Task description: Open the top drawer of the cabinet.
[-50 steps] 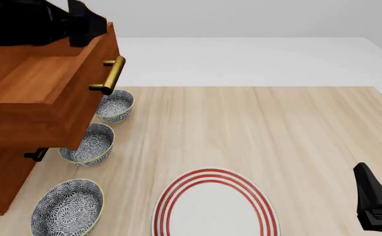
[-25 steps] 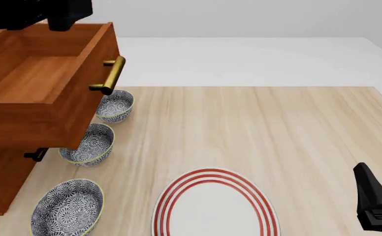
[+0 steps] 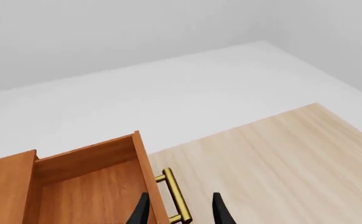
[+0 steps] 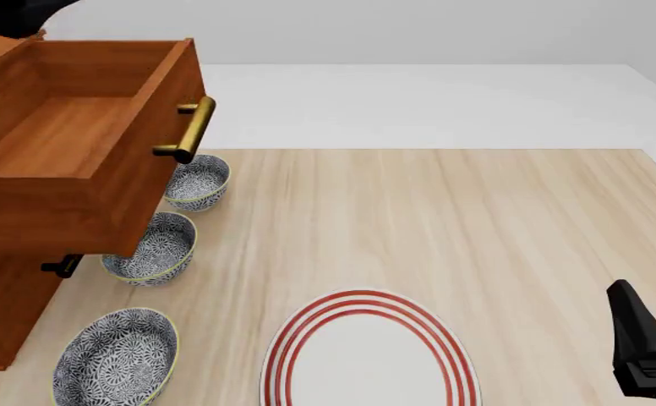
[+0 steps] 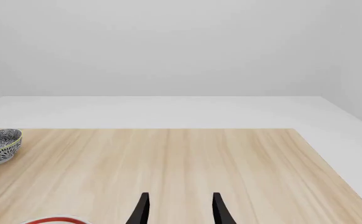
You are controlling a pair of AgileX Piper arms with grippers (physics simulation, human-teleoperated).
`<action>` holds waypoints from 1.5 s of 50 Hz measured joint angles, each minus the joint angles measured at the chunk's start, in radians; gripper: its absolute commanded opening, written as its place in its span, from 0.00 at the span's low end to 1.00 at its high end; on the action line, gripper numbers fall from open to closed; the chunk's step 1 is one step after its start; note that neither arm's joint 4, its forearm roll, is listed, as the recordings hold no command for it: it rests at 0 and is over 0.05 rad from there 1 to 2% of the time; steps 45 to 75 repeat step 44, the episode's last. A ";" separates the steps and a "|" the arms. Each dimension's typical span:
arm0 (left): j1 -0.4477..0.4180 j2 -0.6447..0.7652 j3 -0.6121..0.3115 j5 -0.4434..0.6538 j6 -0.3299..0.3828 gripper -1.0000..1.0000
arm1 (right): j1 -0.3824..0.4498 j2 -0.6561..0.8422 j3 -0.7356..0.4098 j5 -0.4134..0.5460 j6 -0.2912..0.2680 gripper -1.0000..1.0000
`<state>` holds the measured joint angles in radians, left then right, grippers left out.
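A: Where does the top drawer [image 4: 74,161] sit?

B: It juts out of the cabinet [image 4: 1,313] at the worktop's [image 4: 441,220] left edge, pulled well forward, its open box showing smooth reddish-brown wood. Its long axis runs out from the cabinet toward the worktop's middle, and the front panel faces right.

A: And the brass bar handle [image 4: 189,128]?

B: A round brass bar lying along that front panel, parallel to the worktop's left edge.

A: How much room is around it?

B: The pale wood-grain worktop lies bare to the right and far side. Three patterned bowls [image 4: 153,247] line the left edge below the drawer; a red-ringed plate [image 4: 370,355] sits at the near edge.

A: The tools?

B: The left tool [image 3: 179,210] hovers above the handle, fingers apart, gripping nothing. The right tool [image 5: 179,209] is likewise spread and empty, near the worktop's near right corner.
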<state>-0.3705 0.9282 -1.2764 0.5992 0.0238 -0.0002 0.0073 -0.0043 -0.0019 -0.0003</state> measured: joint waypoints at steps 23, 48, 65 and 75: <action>-0.051 -0.115 0.058 -0.004 0.008 1.00 | 0.000 0.000 0.000 0.000 0.000 1.00; -0.099 -0.232 0.115 -0.058 0.045 1.00 | 0.000 0.000 0.000 0.000 0.000 1.00; -0.099 -0.232 0.115 -0.058 0.045 1.00 | 0.000 0.000 0.000 0.000 0.000 1.00; -0.099 -0.232 0.115 -0.058 0.045 1.00 | 0.000 0.000 0.000 0.000 0.000 1.00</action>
